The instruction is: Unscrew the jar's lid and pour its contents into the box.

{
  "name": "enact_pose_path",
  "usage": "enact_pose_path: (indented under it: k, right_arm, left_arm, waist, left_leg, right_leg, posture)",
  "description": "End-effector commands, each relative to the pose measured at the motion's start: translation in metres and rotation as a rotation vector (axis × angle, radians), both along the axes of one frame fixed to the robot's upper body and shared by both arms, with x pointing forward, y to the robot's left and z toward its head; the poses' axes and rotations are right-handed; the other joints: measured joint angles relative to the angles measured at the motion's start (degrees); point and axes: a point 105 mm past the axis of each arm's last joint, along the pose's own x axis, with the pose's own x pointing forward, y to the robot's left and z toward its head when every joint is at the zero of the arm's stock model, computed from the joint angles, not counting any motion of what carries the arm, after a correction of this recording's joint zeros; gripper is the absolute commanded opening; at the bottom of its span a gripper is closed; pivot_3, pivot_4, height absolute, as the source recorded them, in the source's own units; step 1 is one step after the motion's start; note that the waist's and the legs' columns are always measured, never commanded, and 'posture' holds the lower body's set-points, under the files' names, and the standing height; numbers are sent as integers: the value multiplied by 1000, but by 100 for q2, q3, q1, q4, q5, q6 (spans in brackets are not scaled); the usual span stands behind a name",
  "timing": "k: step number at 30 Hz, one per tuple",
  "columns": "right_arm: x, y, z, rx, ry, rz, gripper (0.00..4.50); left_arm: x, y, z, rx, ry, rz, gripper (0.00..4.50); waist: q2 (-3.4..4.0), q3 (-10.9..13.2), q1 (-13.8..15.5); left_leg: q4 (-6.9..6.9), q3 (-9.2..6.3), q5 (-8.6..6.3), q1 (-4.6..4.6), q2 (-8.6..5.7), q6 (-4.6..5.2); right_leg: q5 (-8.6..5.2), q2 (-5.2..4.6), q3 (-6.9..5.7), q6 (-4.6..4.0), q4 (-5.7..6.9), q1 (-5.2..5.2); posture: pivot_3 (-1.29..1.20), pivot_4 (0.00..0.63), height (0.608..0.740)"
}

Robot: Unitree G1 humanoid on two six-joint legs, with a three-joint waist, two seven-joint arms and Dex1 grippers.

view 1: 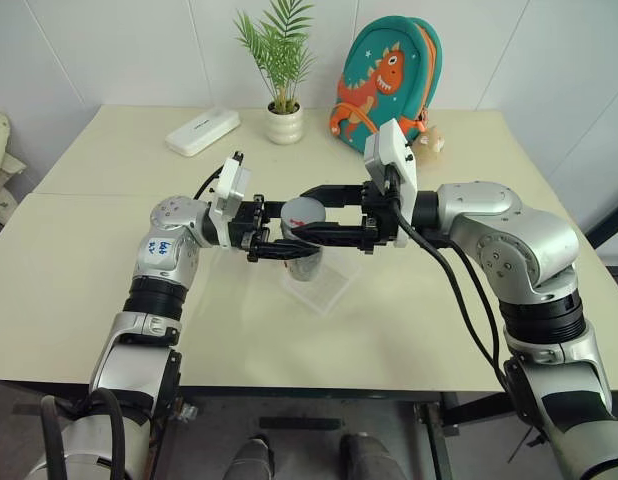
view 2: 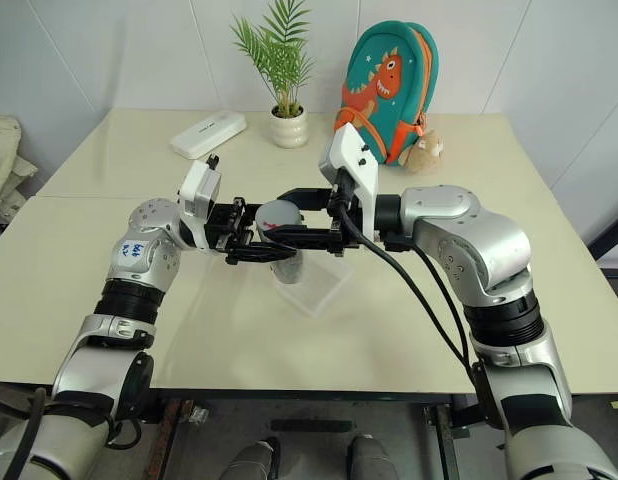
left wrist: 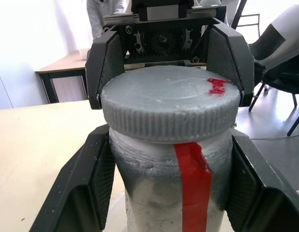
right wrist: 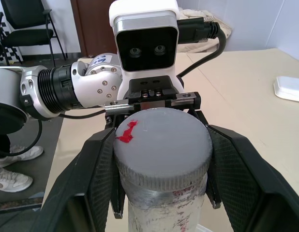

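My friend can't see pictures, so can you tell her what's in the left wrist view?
A grey lid with a red mark sits on the jar, which has a red stripe. The left end effector is shut on the jar's body, and the right end effector is shut on the lid from the far side.

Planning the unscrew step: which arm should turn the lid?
Right. The right gripper is clamped around the lid, while the left gripper holds the jar body below it, above the box.
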Motion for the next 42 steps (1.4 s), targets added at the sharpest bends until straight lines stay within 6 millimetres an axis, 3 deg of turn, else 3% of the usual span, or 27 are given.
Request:
enact_pose_path:
  k: [1, 9, 19, 25, 29, 33, 38, 42]
  right_arm:
    - [-2, -19, 50, 85, -215, -68, 2539]
    - [-7, -15, 42, 69, -155, -22, 2539]
    - [-5, -17, 48, 94, -175, -34, 2539]
    - [2, -25, 55, 108, -205, -81, 2539]
    - [11, -41, 54, 107, -202, -178, 2539]
    - [24, -76, 35, 74, -157, -364, 2539]
    - [31, -126, -16, -27, -50, -623, 2539]
    - [24, -148, -60, -88, 63, -748, 2539]
  left_arm:
    - [-9, 4, -27, 139, 36, -81, 2558]
    - [-8, 2, -29, 143, -2, -72, 2558]
    - [-8, 3, -35, 149, 7, -58, 2558]
    - [-5, 3, -23, 86, 32, -39, 2558]
    - [-3, 7, -8, 50, 16, -14, 2558]
    - [-1, 18, 15, 4, -20, 38, 2558]
    - [5, 41, 36, -20, -75, 157, 2558]
    - [17, 55, 46, -27, -135, 290, 2558]
  waist:
    - [0, 0, 2]
    - [0, 0, 1]
    - [8, 4, 2]
    - [8, 4, 3]
    - [8, 4, 9]
    - [8, 4, 19]
    - [8, 4, 23]
    - [8, 4, 10]
  left_leg:
    - [0, 0, 0, 0, 0, 0]
    - [0, 0, 0, 0, 0, 0]
    - [1, 3, 0, 0, -2, 0]
    - [2, 1, 0, 0, -1, 0]
    - [1, 0, 0, -1, 0, 0]
    - [1, 1, 0, -4, -1, 1]
    - [-3, 1, -1, -3, -1, 1]
    - [-2, 6, -1, -1, -1, 1]
  right_leg:
    - [0, 0, 0, 0, 0, 0]
    - [0, 0, 0, 0, 0, 0]
    - [0, -1, 5, 0, 1, 0]
    - [1, 2, 4, 1, 0, 1]
    - [1, 2, 3, 1, 1, -1]
    - [1, 1, 4, 1, -7, 1]
    - [0, 1, 4, 1, -9, 1]
    - [0, 1, 8, 1, -3, 0]
  posture:
    - [0, 150, 740]
    - [0, 150, 740]
    - [0, 150, 740]
    - [0, 150, 740]
    - [0, 150, 740]
    - [0, 150, 740]
    - [0, 150, 740]
    - [0, 150, 740]
